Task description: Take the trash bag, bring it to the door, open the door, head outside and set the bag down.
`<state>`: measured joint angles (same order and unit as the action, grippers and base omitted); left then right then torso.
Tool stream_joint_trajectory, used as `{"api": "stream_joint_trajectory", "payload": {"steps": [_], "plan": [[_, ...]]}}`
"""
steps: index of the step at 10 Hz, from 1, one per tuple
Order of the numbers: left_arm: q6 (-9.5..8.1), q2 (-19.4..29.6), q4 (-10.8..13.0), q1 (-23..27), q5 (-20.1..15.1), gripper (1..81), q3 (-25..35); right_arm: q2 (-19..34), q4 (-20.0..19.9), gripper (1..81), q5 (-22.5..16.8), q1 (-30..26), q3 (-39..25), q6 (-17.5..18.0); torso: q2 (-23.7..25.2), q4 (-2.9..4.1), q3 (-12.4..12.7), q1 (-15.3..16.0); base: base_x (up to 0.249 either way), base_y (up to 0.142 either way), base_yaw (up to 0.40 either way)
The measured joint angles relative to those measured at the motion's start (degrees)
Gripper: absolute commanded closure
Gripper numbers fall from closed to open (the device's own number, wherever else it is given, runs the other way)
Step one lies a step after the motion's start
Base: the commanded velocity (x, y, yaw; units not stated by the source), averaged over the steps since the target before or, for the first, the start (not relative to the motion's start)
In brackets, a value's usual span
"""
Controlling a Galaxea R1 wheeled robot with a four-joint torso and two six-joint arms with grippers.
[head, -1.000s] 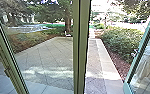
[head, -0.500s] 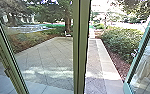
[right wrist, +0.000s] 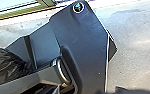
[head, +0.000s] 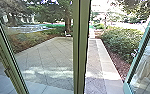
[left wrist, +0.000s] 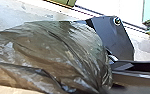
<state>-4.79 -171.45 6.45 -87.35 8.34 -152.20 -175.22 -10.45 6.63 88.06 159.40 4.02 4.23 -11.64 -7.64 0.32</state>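
One dark trash bag (left wrist: 53,52) beside robot's base plate (left wrist: 117,40), nearer left arm; can't tell either gripper's state.

L wrist cam faced down twd the robot's own wide dark plate (left wrist: 116,38), partly hidden, w/ a round fitting (left wrist: 117,21) nr a corner & a dark bar (left wrist: 143,77) alongside. R wrist cam was also angled down at the plate, w/ more of its face showing, plus a grey bar (right wrist: 39,77) & a curved shiny pc (right wrist: 61,72) next to it.
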Motion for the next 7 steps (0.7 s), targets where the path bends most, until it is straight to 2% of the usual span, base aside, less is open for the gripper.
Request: {"api": "stream_joint_trajectory", "payload": {"steps": [7], "plan": [[0.02,0.0,1.0,0.0,-0.5,81.1,0.0,-0.3,0.0,1.0,0.0,0.0,-0.3,0.0,0.0,0.00,0.0,0.0,0.000,0.000,0.000]]}}
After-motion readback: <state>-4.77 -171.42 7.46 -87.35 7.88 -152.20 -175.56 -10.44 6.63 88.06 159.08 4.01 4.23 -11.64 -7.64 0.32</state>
